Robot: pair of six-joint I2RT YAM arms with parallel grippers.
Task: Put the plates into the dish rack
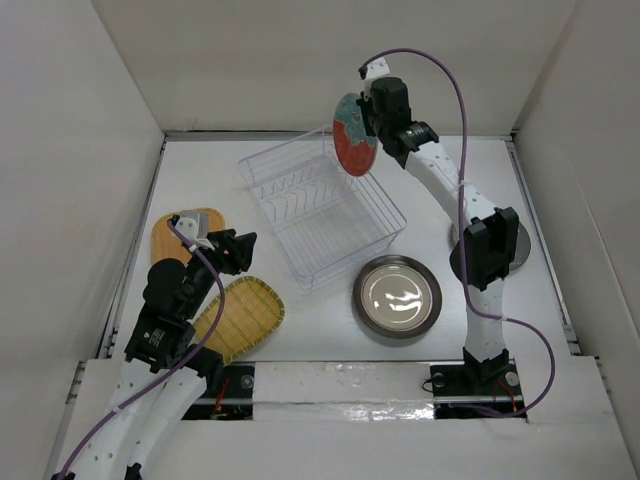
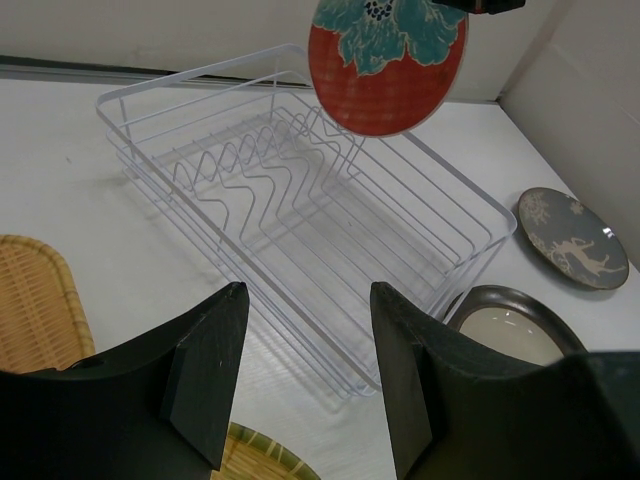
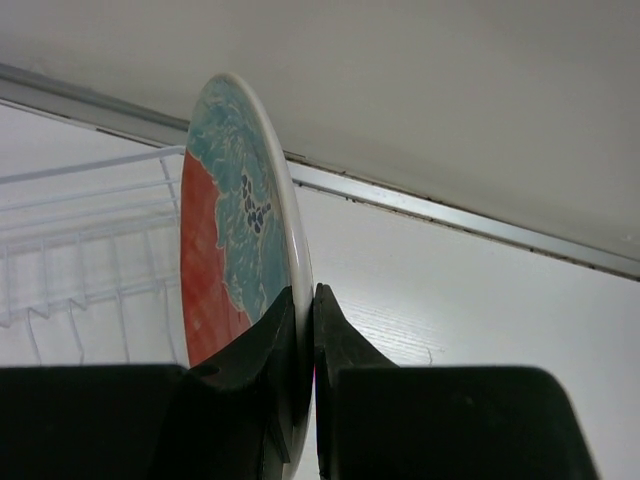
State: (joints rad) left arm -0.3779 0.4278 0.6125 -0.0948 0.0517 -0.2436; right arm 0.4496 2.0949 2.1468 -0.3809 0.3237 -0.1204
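While the red-and-teal plate (image 1: 353,135) is held on edge above the far right corner of the dish rack (image 1: 340,230), its rim is pinched from both sides by the fingers of the right gripper (image 3: 305,310). The plate is kept clear of the rack's wires and prongs. The left gripper (image 2: 305,370) is held with its jaws spread and nothing between them, near the rack's left side, between the orange woven plate (image 1: 172,240) and the yellow woven plate (image 1: 245,315). The shiny metallic plate (image 1: 397,297) is laid flat just beside the rack's near corner. The deer plate (image 2: 573,238) is laid flat further right.
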